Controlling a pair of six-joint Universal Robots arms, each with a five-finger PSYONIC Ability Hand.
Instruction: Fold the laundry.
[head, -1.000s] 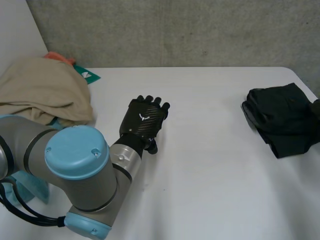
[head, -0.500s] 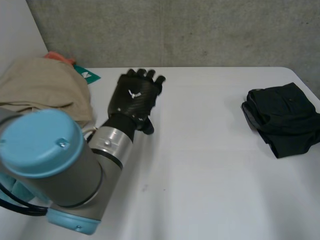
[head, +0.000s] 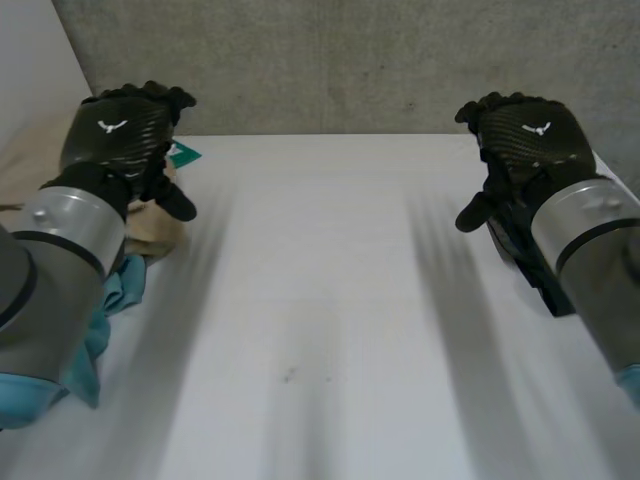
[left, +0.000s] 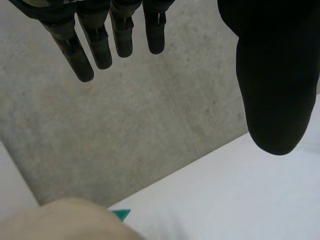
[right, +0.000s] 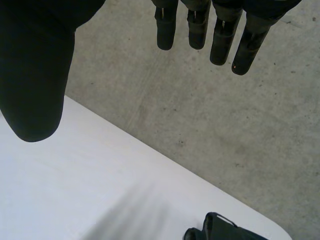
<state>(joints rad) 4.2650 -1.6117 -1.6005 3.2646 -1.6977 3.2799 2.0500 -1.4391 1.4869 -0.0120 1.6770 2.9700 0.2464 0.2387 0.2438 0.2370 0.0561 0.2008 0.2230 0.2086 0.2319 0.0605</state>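
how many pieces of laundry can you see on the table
3: a beige cloth beside the left hand, a light-blue cloth under the left arm, a black garment behind the right hand. More may be hidden by the arms.

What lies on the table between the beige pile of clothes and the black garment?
Bare white table, as the head view shows, all the way from the beige pile to the black garment; a small green tag lies beside the pile.

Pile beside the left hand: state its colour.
Beige. The pile shows best in the head view.
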